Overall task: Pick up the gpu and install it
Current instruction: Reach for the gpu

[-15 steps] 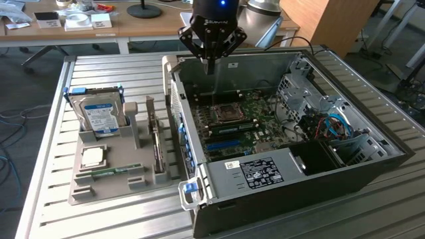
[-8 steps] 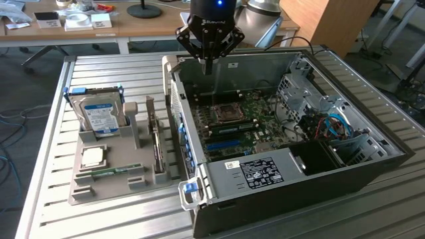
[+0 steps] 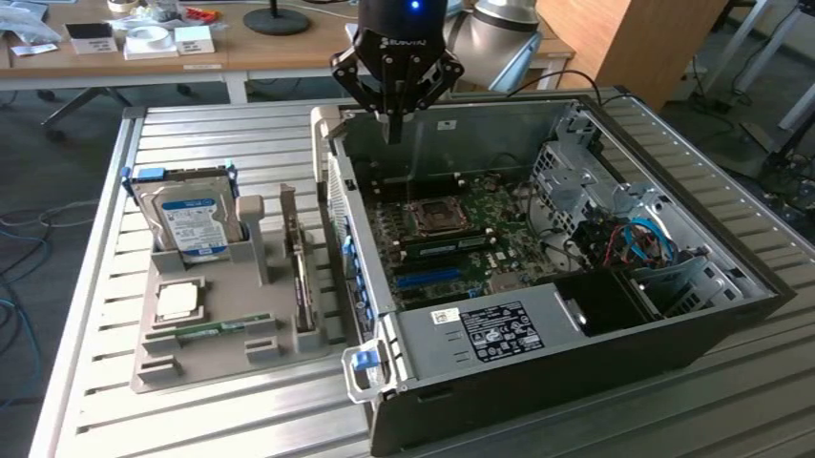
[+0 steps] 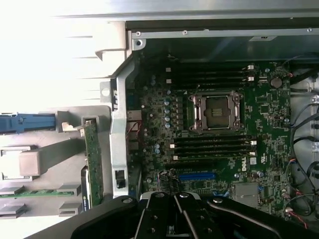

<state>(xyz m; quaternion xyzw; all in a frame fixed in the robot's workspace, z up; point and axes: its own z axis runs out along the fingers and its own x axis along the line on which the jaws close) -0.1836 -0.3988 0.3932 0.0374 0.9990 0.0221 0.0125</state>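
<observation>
Across the slatted tabletop [image 3: 229,129] an open computer case [image 3: 574,382] lies on its side with its motherboard [image 3: 446,239] facing up. Just beside it, on the exterior view's left, sits a grey parts tray [image 3: 191,367]. The gripper [image 3: 395,129] hangs above the far edge of the case, jaws pressed together and holding nothing. It is over the case, not over the tray.

A hard drive [image 3: 191,224] stands upright at the far end of the tray. The gpu [image 4: 92,164] stands on its long edge in the tray slot nearest the case, untouched and well apart from the gripper. A narrow memory stick [image 3: 210,330] stands on its long edge toward the tray's near end. On the motherboard a blue slot [image 3: 440,277] looks empty, and I judge it the likely seat for the card.

As I read it, the task is at its very start, the approach for the pickup, with nothing lifted and nothing installed. Picking up the card calls for the jaws to part enough for its thin top edge. They also need to sit squarely over the tray slot rather than the case, then lower straight, since the case wall stands close alongside.
</observation>
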